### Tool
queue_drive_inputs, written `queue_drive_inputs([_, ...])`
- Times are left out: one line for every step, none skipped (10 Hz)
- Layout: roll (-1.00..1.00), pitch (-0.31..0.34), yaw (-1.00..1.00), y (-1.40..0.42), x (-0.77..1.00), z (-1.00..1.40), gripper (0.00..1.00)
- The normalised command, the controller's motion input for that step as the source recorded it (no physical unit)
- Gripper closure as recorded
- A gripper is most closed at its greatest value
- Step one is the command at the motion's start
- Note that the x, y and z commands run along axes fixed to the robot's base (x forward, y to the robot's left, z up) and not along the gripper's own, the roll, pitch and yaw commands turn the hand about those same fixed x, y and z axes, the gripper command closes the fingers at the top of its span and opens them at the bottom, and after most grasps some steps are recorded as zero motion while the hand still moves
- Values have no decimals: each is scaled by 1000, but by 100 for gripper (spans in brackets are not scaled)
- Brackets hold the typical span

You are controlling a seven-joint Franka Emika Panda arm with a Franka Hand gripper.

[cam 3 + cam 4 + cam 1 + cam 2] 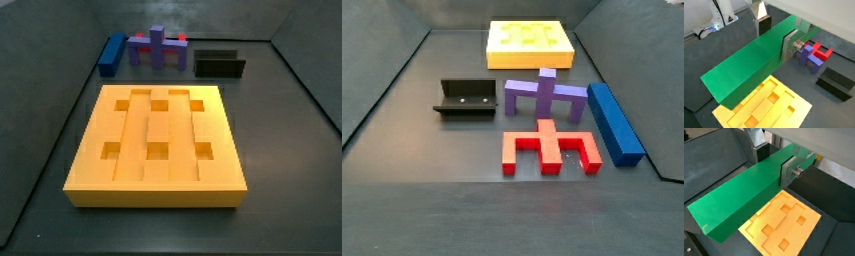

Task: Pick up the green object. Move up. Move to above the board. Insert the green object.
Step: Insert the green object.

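Green object [751,65] clamped in the claw [774,35] — seemingly above the board [784,112].

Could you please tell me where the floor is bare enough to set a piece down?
Bare: between the board and fixture. Crowded: purple piece, red piece, blue bar. Gripper holds the green object above the board.

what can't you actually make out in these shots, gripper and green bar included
- Gripper, above the board: absent from both side views, so its height can't be seen there.
- Green object: held between the fingers; in both wrist views it hides much of the board.
- Red piece and purple piece: partly behind the fingers in a wrist view.
- Fixture: cut by that view's edge.
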Motion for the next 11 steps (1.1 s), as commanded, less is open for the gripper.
queue_drive_inputs([-40, -21, 0, 0, 0, -291, 100])
queue_drive_inputs([-120, -54, 0, 0, 0, -594, 100])
queue_drive_inputs([-161, -50, 0, 0, -151, -846, 100])
queue_drive_inputs([-157, 0, 74, 0, -203, -837, 100])
queue_drive_inputs([-157, -7, 63, 0, -200, -846, 100])
queue_drive_inputs([-171, 0, 66, 0, -211, -809, 100])
queue_drive_inputs([-214, 0, 86, -46, -186, -689, 100])
queue_drive_inputs([-221, -33, 86, -186, -209, -646, 100])
queue_drive_inputs([-206, -47, 123, -254, -214, -660, 100])
queue_drive_inputs([-43, -81, 266, -411, -246, -866, 100])
queue_drive_inputs([40, -129, 320, -397, -169, -803, 100])
